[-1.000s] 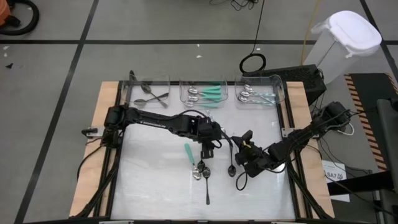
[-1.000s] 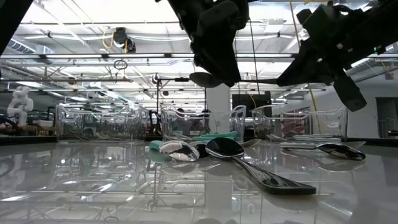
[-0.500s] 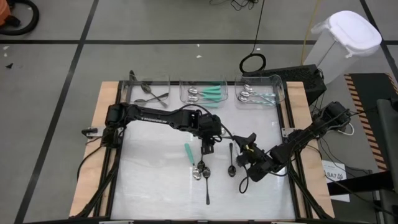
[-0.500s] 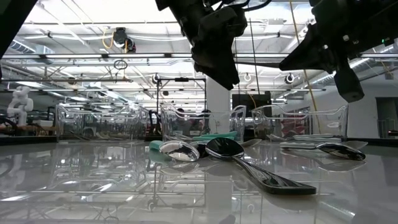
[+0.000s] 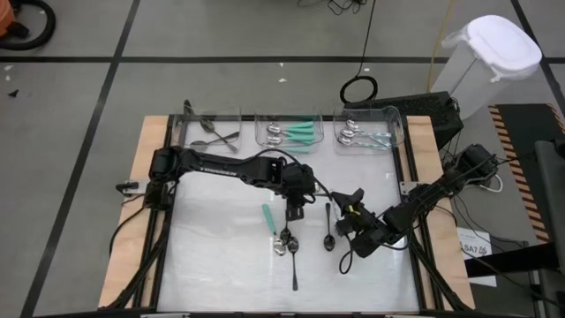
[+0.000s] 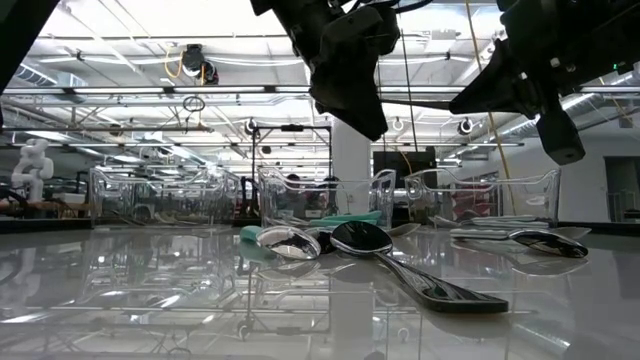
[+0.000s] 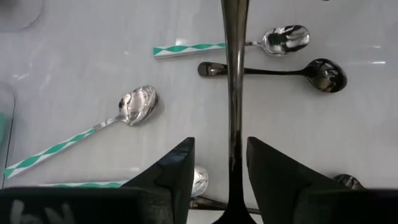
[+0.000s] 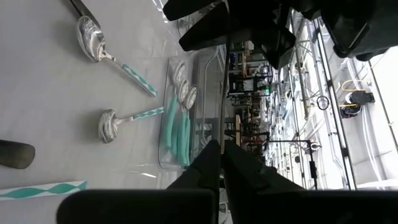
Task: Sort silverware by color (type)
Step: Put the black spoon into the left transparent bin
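Observation:
A dark spoon (image 7: 234,74) hangs in the air between my two grippers, and in the low view its handle (image 6: 425,103) shows as a thin level bar. My right gripper (image 8: 221,146), near the table's middle right (image 5: 351,210), is shut on one end of it. My left gripper (image 7: 219,142), at the table's middle (image 5: 296,205), is open. Its fingers stand on either side of the handle, with a gap showing on both sides. The spoon's bowl end is hidden under my left gripper. My right gripper pinches the dark spoon's handle near its end (image 8: 222,134) between its two fingers. The fingers come roughly level from the table's right, and the handle runs straight on from them toward my left gripper. The spoon is lifted clear of the table and lies about level.
Several loose spoons lie on the white table below: a teal-handled one (image 5: 268,218), a dark one (image 5: 294,265) and another dark one (image 5: 328,225). Three clear bins stand along the far edge, holding dark spoons (image 5: 212,132), teal-handled spoons (image 5: 291,132) and pale-handled spoons (image 5: 366,134).
My right gripper has turned a little while staying shut on the dark spoon. In the low view the spoon's bowl showed under my left gripper a second ago. It is now hidden behind that gripper.

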Robot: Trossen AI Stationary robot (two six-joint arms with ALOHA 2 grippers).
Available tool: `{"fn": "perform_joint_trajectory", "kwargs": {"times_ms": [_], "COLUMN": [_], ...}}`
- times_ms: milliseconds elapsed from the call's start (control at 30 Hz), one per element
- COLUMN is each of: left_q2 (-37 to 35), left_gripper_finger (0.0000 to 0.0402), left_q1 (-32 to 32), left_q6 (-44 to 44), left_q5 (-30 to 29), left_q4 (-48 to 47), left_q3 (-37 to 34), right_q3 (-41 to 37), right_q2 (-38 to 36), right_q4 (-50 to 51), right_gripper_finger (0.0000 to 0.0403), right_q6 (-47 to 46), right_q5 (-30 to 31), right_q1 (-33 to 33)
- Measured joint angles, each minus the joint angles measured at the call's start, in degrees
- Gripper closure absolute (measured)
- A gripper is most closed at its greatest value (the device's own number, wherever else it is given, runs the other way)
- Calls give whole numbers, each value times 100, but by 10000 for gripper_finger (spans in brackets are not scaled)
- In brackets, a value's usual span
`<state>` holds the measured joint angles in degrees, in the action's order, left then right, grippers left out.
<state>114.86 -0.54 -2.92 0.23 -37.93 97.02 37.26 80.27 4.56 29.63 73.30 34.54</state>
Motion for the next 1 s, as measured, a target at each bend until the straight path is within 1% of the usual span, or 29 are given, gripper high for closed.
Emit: {"fn": "perform_joint_trajectory", "kwargs": {"times_ms": [233,700,767,1000], "left_q2": [-100,-102,-100,-100], "left_gripper_finger": [246,244,251,295], "left_q1": [11,9,9,20], "left_q6": [-39,-35,-32,-44], "left_q5": [-34,-33,-34,-31], "left_q4": [226,220,222,228], "left_q3": [-5,-3,-3,-3], "right_q3": [4,4,4,4], "right_q2": [2,2,2,2], "right_q4": [0,0,0,0], "right_gripper_finger": [399,399,399,399], "right_q6": [-23,-24,-24,-24], "right_q5": [-29,-35,-35,-35], "right_q1": [2,2,2,2]}}
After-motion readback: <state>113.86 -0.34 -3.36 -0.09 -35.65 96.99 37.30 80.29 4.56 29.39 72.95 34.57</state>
